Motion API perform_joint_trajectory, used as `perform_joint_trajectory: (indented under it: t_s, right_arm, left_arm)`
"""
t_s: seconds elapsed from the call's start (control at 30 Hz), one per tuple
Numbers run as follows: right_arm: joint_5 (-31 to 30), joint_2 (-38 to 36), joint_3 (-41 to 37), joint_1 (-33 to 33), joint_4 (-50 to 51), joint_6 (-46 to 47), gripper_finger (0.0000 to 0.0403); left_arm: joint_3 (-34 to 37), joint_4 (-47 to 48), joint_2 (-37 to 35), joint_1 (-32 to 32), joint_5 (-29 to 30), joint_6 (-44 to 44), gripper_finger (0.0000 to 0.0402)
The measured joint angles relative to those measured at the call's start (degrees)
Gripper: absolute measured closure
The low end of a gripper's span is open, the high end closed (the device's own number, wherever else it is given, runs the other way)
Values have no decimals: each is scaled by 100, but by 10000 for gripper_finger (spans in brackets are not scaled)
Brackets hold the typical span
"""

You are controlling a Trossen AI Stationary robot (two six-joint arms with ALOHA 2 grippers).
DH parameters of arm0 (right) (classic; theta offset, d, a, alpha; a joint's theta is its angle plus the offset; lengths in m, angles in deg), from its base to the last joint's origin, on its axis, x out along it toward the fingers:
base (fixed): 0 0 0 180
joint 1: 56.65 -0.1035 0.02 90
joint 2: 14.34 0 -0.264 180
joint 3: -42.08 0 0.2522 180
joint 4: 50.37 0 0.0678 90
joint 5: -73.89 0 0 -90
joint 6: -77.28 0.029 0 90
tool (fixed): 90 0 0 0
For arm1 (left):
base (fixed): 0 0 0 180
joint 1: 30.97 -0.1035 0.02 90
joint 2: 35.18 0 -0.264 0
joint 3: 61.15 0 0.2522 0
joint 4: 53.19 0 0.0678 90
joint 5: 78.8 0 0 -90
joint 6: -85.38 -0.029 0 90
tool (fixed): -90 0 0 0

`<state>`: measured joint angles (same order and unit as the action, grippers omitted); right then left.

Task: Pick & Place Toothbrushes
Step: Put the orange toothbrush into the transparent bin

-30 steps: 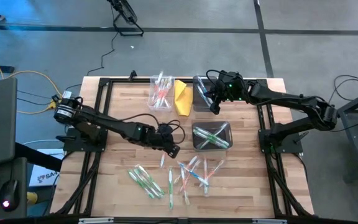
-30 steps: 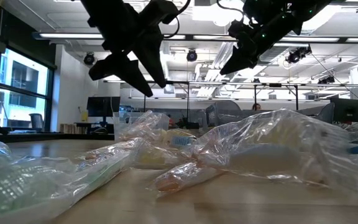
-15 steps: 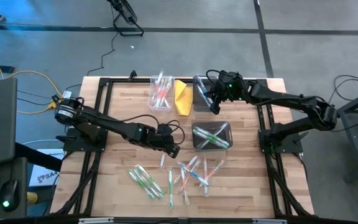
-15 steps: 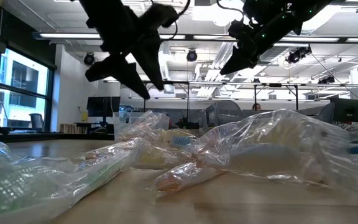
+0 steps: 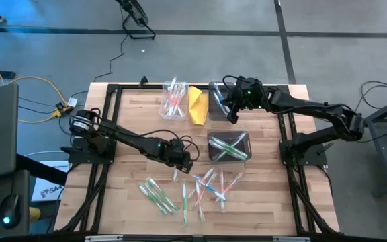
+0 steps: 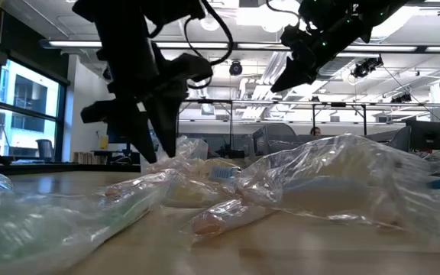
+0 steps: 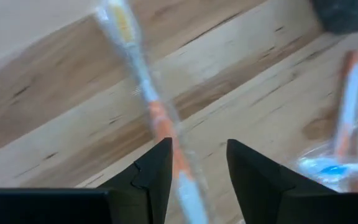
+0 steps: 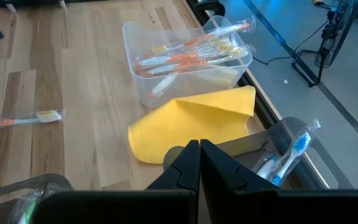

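Observation:
Wrapped toothbrushes lie loose on the table (image 5: 180, 191) toward its near edge, green, orange and blue ones. One orange toothbrush (image 5: 175, 175) lies flat, apart from the heap. My left gripper (image 5: 185, 165) hangs low over it, open. In the left wrist view the orange toothbrush (image 7: 157, 112) runs between the two fingers of my left gripper (image 7: 197, 149), close to one of them, and I see no touch. My right gripper (image 5: 232, 118) is shut, held high over the blue-brush bin (image 5: 217, 101); its fingers (image 8: 194, 144) meet with nothing between them.
A clear bin of orange brushes (image 5: 173, 97) stands at the far side, with a yellow folded cloth (image 5: 197, 104) between it and the blue-brush bin. A bin of green brushes (image 5: 228, 146) sits right of centre. Black frame rails (image 5: 109, 134) run along both table sides.
My left gripper has come down toward the table and slightly toward the near edge, ending over the lone orange toothbrush, its fingers tipped more steeply downward. The toothbrushes and bins lie as before.

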<state>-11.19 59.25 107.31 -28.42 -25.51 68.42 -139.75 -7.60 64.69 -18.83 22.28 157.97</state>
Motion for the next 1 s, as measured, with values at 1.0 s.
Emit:
perform_joint_trajectory:
  t_s: [1.0]
  right_arm:
    - [-1, 0, 1, -1, 24, 0, 398]
  left_arm:
    - [-3, 230, 64, -11, 306, 122, 252]
